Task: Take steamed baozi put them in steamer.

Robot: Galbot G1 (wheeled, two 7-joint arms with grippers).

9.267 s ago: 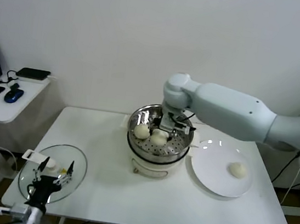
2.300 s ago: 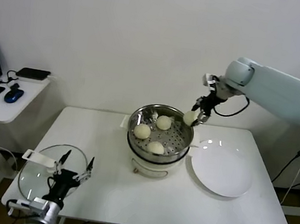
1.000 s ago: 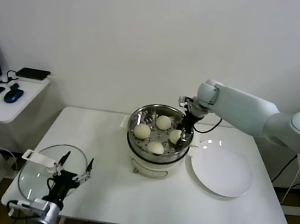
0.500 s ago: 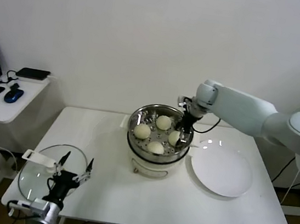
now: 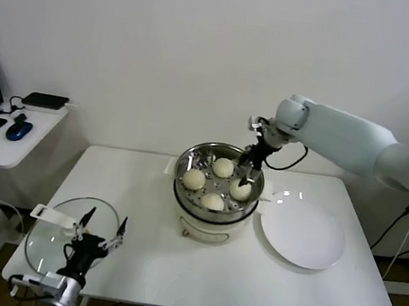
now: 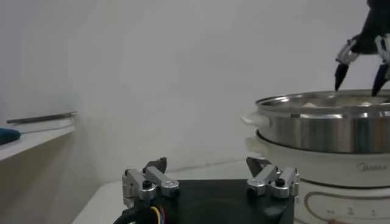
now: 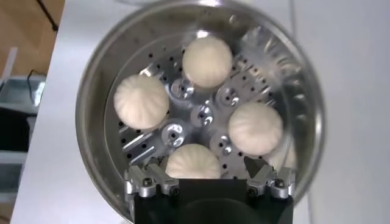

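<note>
Nearest, the left gripper (image 5: 96,229) hangs open over the glass lid (image 5: 46,241) at the surface's (image 5: 174,270) front corner. Farther back, four steamed baozi (image 5: 213,202) lie in the steamer (image 5: 216,192). The right gripper (image 5: 247,169) hovers above them, open and empty.
</note>
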